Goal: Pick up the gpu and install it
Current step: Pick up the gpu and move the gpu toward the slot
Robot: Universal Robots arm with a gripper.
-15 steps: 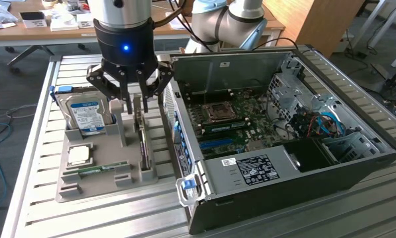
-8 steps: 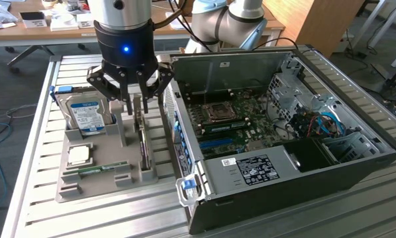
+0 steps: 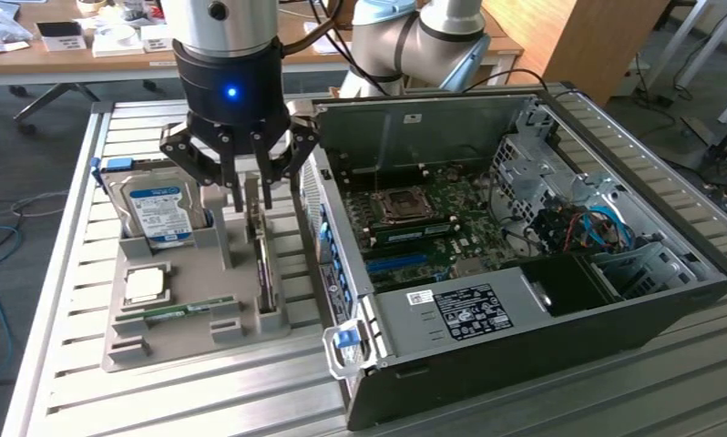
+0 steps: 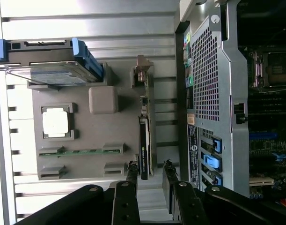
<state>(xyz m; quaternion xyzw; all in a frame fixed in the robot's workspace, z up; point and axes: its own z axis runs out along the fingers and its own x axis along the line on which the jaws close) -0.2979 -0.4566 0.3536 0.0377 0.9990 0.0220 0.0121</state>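
Slatted metal table with two loads on it.
I see the table [image 3: 193, 401] carrying a grey plastic tray [image 3: 175, 350] at the exterior view's left and a black computer case [image 3: 522, 364] at its right. Both rest flat on the slats. The case lies on its side, open face up. They sit just beside each other, a narrow strip of bare slats between them.
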